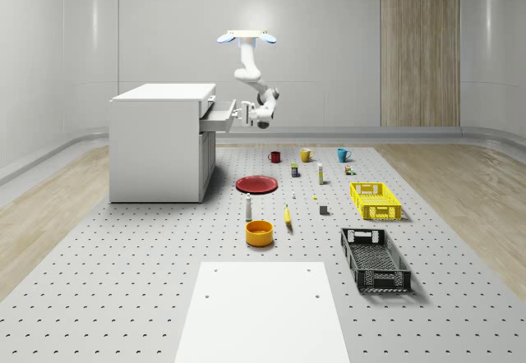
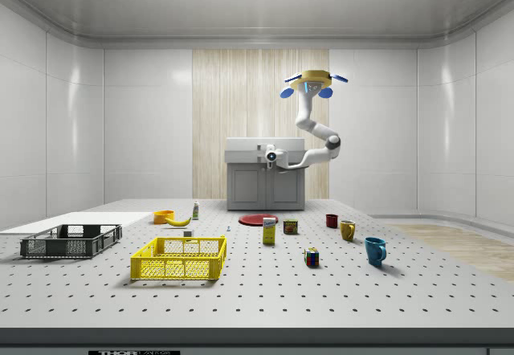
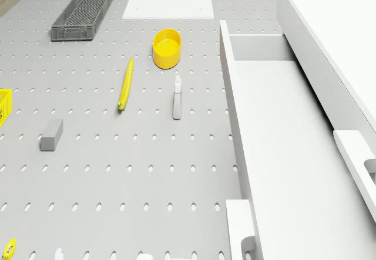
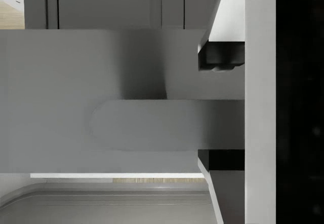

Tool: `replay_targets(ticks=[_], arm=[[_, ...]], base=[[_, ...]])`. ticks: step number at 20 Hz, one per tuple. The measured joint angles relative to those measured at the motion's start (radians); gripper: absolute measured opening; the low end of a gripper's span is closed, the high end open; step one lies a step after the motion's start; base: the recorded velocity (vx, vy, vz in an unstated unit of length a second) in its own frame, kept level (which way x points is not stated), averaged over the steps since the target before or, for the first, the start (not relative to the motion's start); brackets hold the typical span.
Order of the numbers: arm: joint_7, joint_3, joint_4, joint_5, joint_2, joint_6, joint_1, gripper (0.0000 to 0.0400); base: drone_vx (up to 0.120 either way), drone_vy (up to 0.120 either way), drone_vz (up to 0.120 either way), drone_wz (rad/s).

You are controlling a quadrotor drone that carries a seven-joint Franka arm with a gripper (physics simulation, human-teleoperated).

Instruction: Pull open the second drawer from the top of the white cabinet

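- The drone [image 1: 246, 36] with blue rotors hovers in the air, above the table and just to the whole-scene view's right of the white cabinet [image 1: 160, 141].
- The white arm [image 1: 251, 71] hangs down from the drone, bends at the elbow, and then reaches sideways toward the cabinet.
- The gripper [image 1: 246, 114] is at the front of the pulled-out white drawer [image 1: 220, 117], near the top of the cabinet.
- In the wrist view, the two dark fingertips [image 4: 221, 57] sit on either side of the long rounded drawer handle [image 4: 152, 125]. They are open around the handle.
- The drawer sticks out from the cabinet toward the whole-scene view's right. In the drone view it looks like a long white tray.
- On the grey table with holes [image 1: 123, 256], near the cabinet, sit a red plate [image 1: 256, 184], a yellow bowl [image 1: 259, 232], a yellow banana [image 1: 288, 216] and a small white bottle [image 1: 248, 207].
- Farther to the whole-scene view's right are a yellow crate [image 1: 376, 200] and a black crate [image 1: 375, 259].
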Motion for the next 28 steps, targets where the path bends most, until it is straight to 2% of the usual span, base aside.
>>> replay_targets(ticks=[4, 14, 17, 19, 21, 22, 23, 28], arm=[[0.031, -0.035, 0.020, -0.024, -0.008, -0.027, 0.001, 0.0128], [0.090, -0.146, 0.092, -0.129, -0.037, -0.105, 0.023, 0.0134], [0.099, -0.172, 0.112, -0.151, -0.045, -0.121, 0.034, 0.0221], [0.104, -0.184, 0.121, -0.162, -0.051, -0.126, 0.041, 0.0252], [0.109, -0.193, 0.128, -0.172, -0.057, -0.128, 0.047, 0.0271], [0.046, -0.204, 0.125, -0.173, -0.047, -0.124, 0.045, 0.0313], [0.115, -0.204, 0.132, -0.180, -0.054, -0.125, 0.049, 0.0305], [0.127, -0.209, 0.136, -0.195, -0.075, -0.121, 0.064, 0.0301]], base=[[0.000, 0.000, 0.000, 0.000], [0.000, 0.000, 0.000, 0.000], [0.000, 0.000, 0.000, 0.000], [0.000, 0.020, 0.000, 0.000], [0.000, -0.120, 0.000, 0.000], [0.000, -0.080, 0.000, 0.000], [0.000, 0.000, 0.000, 0.000], [0.000, 0.096, 0.000, 0.000]])
